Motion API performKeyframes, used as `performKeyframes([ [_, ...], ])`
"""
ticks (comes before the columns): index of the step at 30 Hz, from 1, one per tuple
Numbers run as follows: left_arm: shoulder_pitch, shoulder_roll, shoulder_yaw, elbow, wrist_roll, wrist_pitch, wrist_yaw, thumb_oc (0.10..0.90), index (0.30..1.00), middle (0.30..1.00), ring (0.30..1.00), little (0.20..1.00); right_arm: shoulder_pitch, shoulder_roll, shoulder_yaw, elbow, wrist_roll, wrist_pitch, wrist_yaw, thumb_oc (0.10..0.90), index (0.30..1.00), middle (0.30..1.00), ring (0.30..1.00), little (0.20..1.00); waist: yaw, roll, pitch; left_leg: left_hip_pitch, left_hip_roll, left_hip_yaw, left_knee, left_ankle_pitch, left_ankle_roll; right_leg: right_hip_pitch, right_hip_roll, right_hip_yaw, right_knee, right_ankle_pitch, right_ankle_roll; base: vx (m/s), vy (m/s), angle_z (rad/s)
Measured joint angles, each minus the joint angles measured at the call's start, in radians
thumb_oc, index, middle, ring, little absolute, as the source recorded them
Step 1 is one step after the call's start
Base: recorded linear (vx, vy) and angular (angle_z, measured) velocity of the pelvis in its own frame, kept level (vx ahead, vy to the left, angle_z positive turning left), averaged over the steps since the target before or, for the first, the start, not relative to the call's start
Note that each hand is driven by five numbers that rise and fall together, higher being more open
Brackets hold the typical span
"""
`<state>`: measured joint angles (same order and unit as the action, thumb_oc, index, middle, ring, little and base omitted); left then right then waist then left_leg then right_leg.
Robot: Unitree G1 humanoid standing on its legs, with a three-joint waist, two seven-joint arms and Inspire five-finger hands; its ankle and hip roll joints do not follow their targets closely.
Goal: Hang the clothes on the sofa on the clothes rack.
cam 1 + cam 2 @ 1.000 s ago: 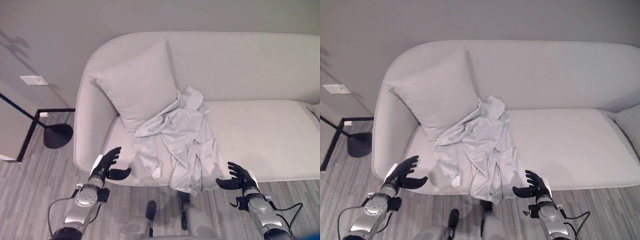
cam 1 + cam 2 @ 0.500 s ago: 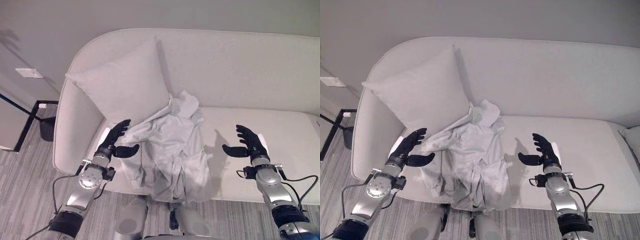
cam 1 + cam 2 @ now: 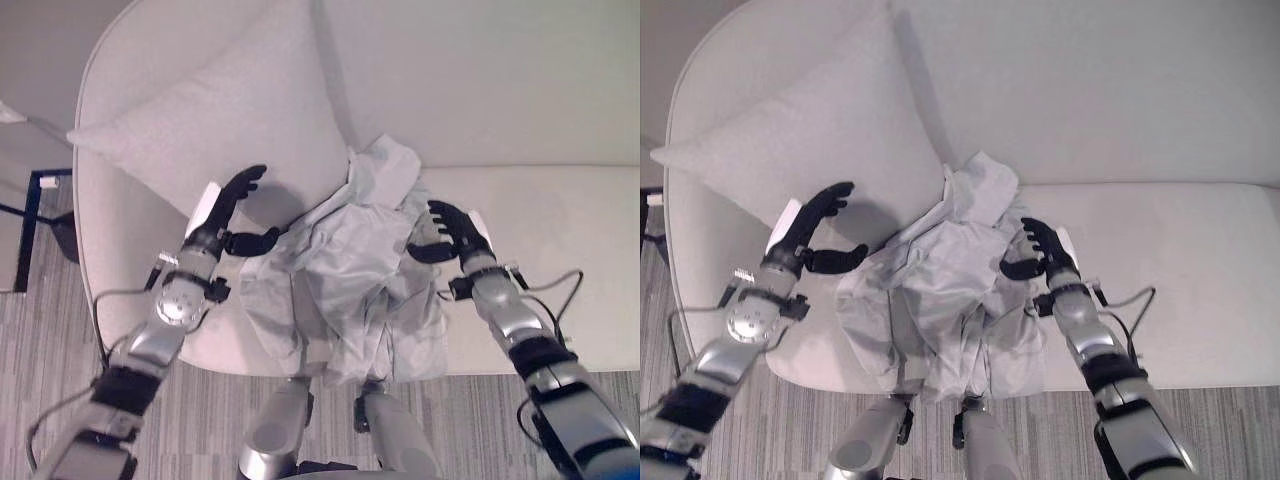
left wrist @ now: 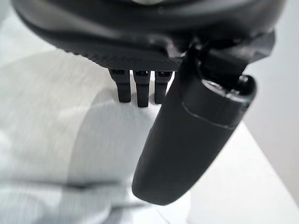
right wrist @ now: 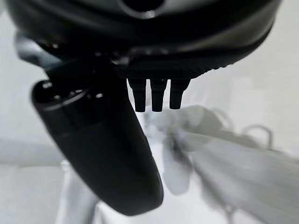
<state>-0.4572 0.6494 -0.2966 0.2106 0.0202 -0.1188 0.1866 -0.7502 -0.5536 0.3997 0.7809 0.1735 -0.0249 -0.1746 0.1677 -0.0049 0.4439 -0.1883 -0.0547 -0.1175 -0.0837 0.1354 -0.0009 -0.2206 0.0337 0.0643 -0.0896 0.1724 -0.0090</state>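
Clothes (image 3: 345,265) lie in a crumpled pale heap on the seat of the sofa (image 3: 560,215), toward its left end, with the top of the heap bunched up against the backrest and the lower folds spilling over the front edge of the seat. Just to the left of the heap a large pillow (image 3: 215,125) leans tilted against the backrest and the curved left arm of the sofa; its lower corner comes down right beside the upper folds of the cloth (the two look close enough to touch, though the exact contact cannot be made out).

Each hand sits at one side of the heap. The left hand (image 3: 228,215) is raised in front of the pillow's lower edge, fingers spread and straight, thumb pointing toward the cloth, holding nothing. The right hand (image 3: 452,232) is at the right edge of the heap, above the bare seat, fingers loosely extended and thumb out toward the cloth; it too grasps nothing, and whether its fingertips touch the fabric cannot be told. Both wrist views show straight fingers with pale cloth and cushion beyond them.

At the far left, on the striped grey floor (image 3: 40,330), stands a dark long-handled object beside the sofa's arm.
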Motion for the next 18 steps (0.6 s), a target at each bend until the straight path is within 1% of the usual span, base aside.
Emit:
performKeyframes([
  [2,-0.094,0.017,-0.058,0.038,0.028,0.000,0.041,0.800,0.900,0.900,0.900,0.900,-0.136,-0.001,0.039,0.098,0.001,-0.005,-0.016,0.800,0.900,0.900,0.900,0.900,0.009,-0.006,0.023,-0.021,0.000,-0.014,0.001,0.006,-0.003,-0.019,0.000,-0.006,0.000,0.001,0.001,-0.07,0.050,0.15],
  [3,-0.135,0.027,-0.084,0.048,0.029,0.000,0.047,0.800,0.900,0.900,0.900,0.900,-0.183,-0.001,0.044,0.133,0.004,0.004,-0.022,0.800,0.900,0.900,0.900,0.900,0.012,-0.008,0.035,-0.028,0.000,-0.018,0.000,0.009,-0.006,-0.024,0.001,-0.012,0.000,0.001,0.001,-0.03,0.029,0.18],
  [4,-0.166,0.030,-0.107,0.057,0.033,0.000,0.062,0.800,0.900,0.900,0.900,0.900,-0.216,0.000,0.048,0.172,0.012,0.001,-0.030,0.800,0.900,0.900,0.900,0.900,0.016,-0.012,0.037,-0.041,0.001,-0.026,0.001,0.012,-0.010,-0.034,0.001,-0.020,0.000,0.001,0.001,-0.03,0.019,0.21],
  [6,-0.206,0.038,-0.128,0.057,0.070,0.001,0.081,0.800,0.900,0.900,0.900,0.900,-0.264,0.003,0.060,0.225,0.038,0.007,-0.034,0.800,0.900,0.900,0.900,0.900,0.028,-0.028,0.046,-0.054,0.003,-0.032,0.000,0.014,-0.010,-0.047,0.004,-0.024,0.000,0.001,0.001,-0.02,0.016,0.12],
  [8,-0.223,0.045,-0.140,0.057,0.071,0.001,0.094,0.800,0.900,0.900,0.900,0.900,-0.284,0.016,0.068,0.272,0.040,0.018,-0.033,0.800,0.900,0.900,0.900,0.900,0.030,-0.041,0.053,-0.056,0.003,-0.036,0.000,0.014,-0.010,-0.047,0.004,-0.027,0.000,0.001,0.001,0.00,0.012,0.04],
  [13,-0.256,0.053,-0.152,0.053,0.072,0.005,0.120,0.800,0.900,0.900,0.900,0.900,-0.291,0.058,0.083,0.349,0.052,0.044,-0.033,0.800,0.900,0.900,0.900,0.900,0.026,-0.060,0.064,-0.078,0.001,-0.045,0.000,0.020,-0.014,-0.064,0.002,-0.032,0.000,0.002,0.003,0.00,0.002,0.05],
  [16,-0.265,0.059,-0.152,0.041,0.071,0.005,0.143,0.800,0.900,0.900,0.900,0.900,-0.290,0.103,0.084,0.387,0.071,0.046,-0.028,0.800,0.900,0.900,0.900,0.900,0.022,-0.064,0.076,-0.093,0.001,-0.052,0.000,0.026,-0.020,-0.078,0.002,-0.037,0.000,0.005,0.006,-0.01,0.004,0.07],
  [17,-0.277,0.057,-0.160,0.037,0.071,0.008,0.149,0.800,0.900,0.900,0.900,0.900,-0.296,0.127,0.084,0.438,0.070,0.043,-0.031,0.800,0.900,0.900,0.900,0.900,0.022,-0.064,0.076,-0.104,0.002,-0.061,0.002,0.027,-0.021,-0.085,0.002,-0.047,0.000,0.005,0.006,0.00,0.008,0.14],
  [18,-0.286,0.057,-0.161,0.035,0.071,0.009,0.149,0.800,0.900,0.900,0.900,0.900,-0.296,0.132,0.084,0.441,0.070,0.041,-0.041,0.800,0.900,0.900,0.900,0.900,0.020,-0.064,0.076,-0.110,0.002,-0.067,0.002,0.031,-0.021,-0.090,0.003,-0.051,0.000,0.005,0.007,0.00,0.007,0.19],
])
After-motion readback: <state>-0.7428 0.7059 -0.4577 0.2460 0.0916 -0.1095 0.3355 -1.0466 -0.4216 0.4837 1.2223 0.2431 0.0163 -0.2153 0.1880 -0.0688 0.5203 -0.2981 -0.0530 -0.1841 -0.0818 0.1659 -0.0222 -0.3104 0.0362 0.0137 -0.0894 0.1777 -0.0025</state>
